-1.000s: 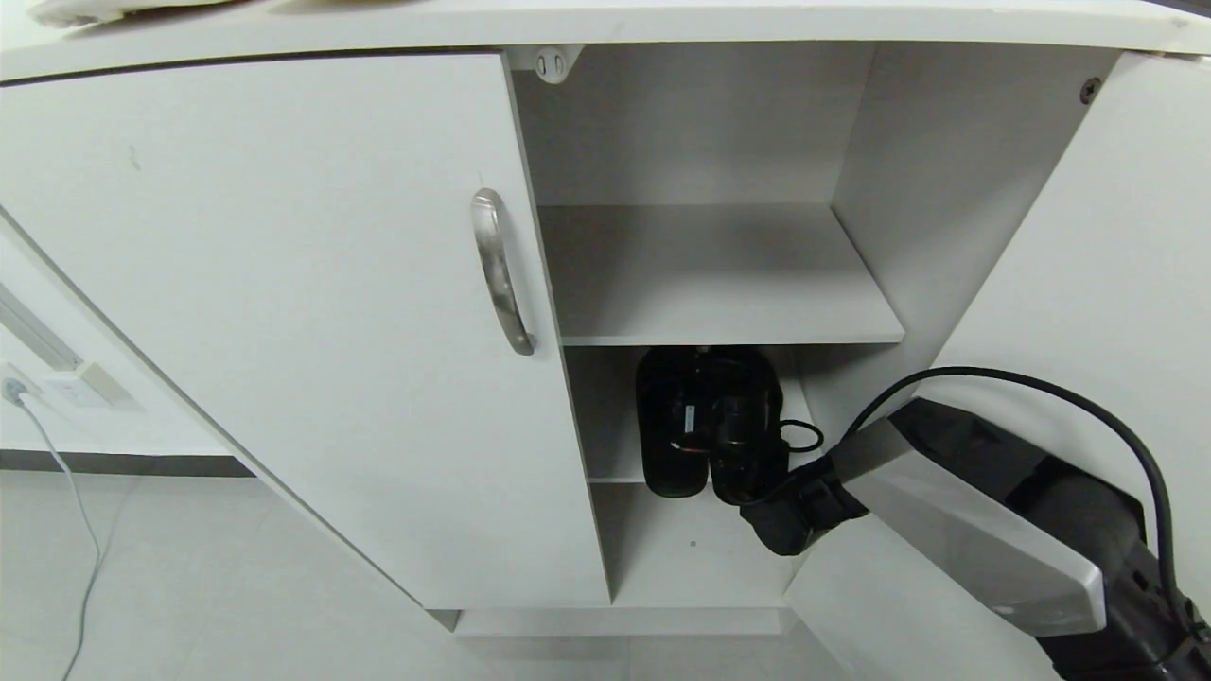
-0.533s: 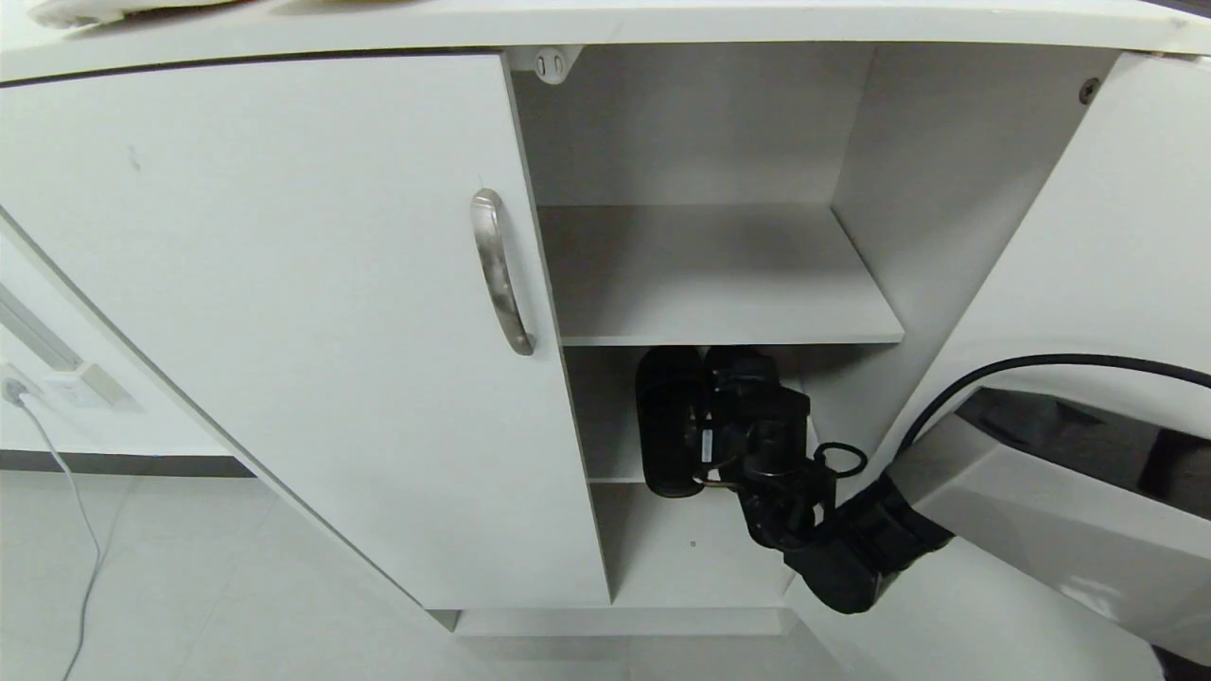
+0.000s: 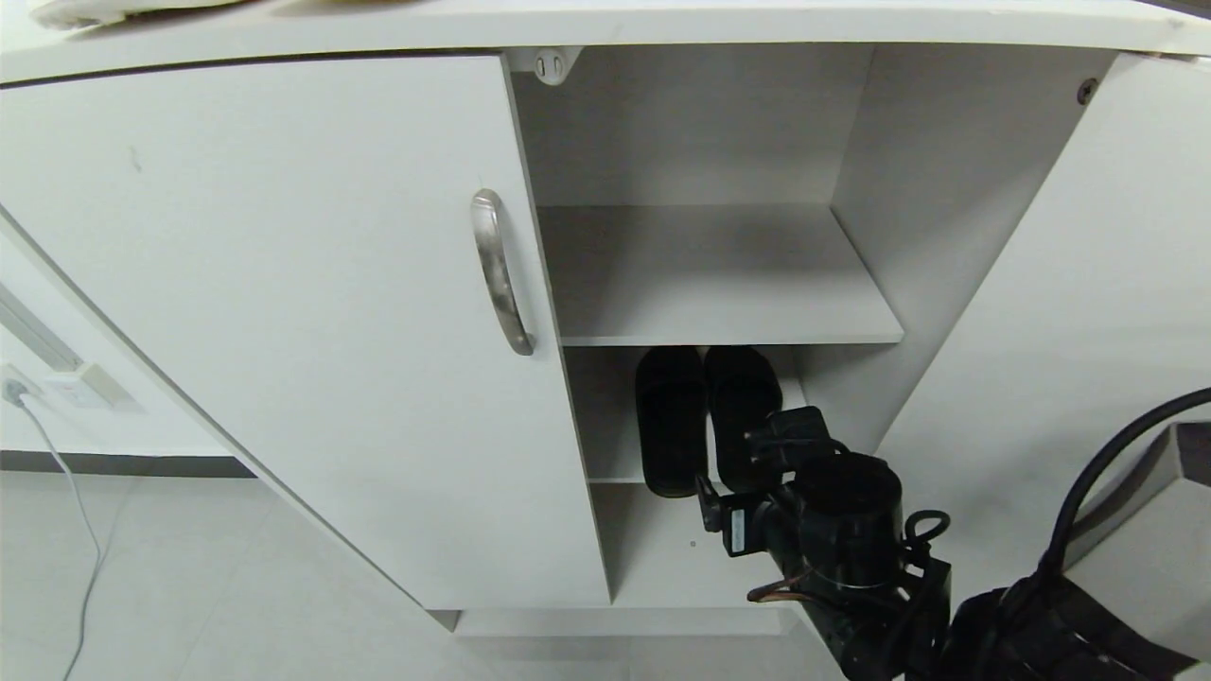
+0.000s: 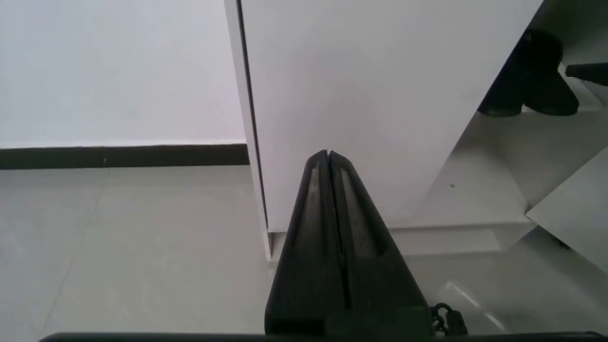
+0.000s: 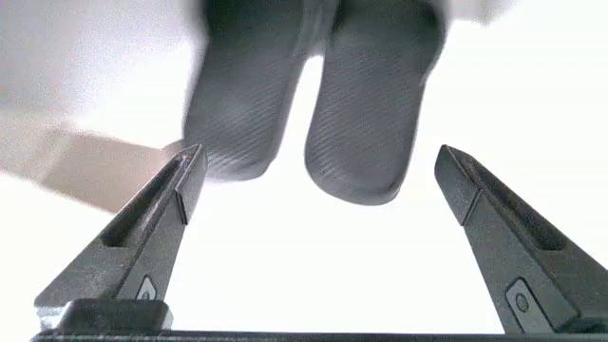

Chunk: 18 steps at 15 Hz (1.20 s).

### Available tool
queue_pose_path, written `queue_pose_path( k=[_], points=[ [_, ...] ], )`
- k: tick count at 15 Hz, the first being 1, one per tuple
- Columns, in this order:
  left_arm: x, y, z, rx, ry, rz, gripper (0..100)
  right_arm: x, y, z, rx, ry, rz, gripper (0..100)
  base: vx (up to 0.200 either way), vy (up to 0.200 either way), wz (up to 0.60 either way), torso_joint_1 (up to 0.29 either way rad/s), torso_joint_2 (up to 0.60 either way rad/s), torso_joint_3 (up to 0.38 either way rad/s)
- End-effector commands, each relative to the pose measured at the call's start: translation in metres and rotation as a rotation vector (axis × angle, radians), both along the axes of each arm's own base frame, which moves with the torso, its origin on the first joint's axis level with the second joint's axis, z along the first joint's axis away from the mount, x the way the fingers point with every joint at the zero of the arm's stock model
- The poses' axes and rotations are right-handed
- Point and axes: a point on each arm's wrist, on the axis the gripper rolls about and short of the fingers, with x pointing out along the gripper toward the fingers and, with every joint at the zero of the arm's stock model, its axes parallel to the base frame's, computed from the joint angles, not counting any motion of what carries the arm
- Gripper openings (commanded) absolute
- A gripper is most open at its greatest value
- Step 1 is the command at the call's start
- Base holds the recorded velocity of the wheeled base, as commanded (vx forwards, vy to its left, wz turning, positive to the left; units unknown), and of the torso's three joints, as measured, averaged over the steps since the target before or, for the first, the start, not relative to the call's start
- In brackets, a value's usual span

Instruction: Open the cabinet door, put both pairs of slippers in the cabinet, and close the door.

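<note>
A pair of black slippers (image 3: 705, 416) lies side by side on the cabinet's lower shelf (image 3: 605, 468), heels toward the front. The right wrist view looks straight at the slippers (image 5: 313, 104). My right gripper (image 3: 747, 463) hangs just in front of the shelf edge, open, and it holds nothing (image 5: 318, 157). The cabinet's right door (image 3: 1088, 284) stands swung open. Its left door (image 3: 284, 284) is closed, with a metal handle (image 3: 499, 270). My left gripper (image 4: 328, 157) is shut and empty, low over the floor outside the closed door, with the slippers (image 4: 537, 85) off to one side.
The upper shelf (image 3: 710, 274) and the cabinet's bottom board (image 3: 681, 558) are bare. A wall socket with a cable (image 3: 19, 388) sits at the left, above a tiled floor (image 3: 189, 586).
My right gripper has drawn back out of the cabinet and to the right. The slippers stay on the lower shelf, now uncovered.
</note>
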Motion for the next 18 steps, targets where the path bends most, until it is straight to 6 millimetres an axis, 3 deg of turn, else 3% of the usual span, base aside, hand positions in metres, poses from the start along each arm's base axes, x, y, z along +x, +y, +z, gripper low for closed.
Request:
queue_pose_path(
  k=[1, 7, 15, 18],
  points=[
    [0.0, 0.0, 0.0, -0.001, 0.001, 0.0, 0, -0.011, -0.002, 0.013, 0.022, -0.019, 0.021, 100, 0.0, 0.0, 0.0, 0.0, 0.0, 0.0],
    [0.0, 0.0, 0.0, -0.001, 0.001, 0.0, 0, -0.017, 0.001, 0.01, 0.017, -0.014, 0.041, 100, 0.0, 0.0, 0.0, 0.0, 0.0, 0.0],
    [0.0, 0.0, 0.0, -0.001, 0.001, 0.002, 0, -0.022, 0.004, 0.006, 0.005, -0.004, 0.054, 100, -0.2, 0.0, 0.0, 0.002, 0.0, 0.005],
    [0.0, 0.0, 0.0, -0.001, 0.001, 0.0, 0, -0.023, 0.003, 0.005, 0.0, -0.003, 0.052, 100, 0.0, 0.0, 0.0, 0.0, 0.0, 0.0]
  ],
)
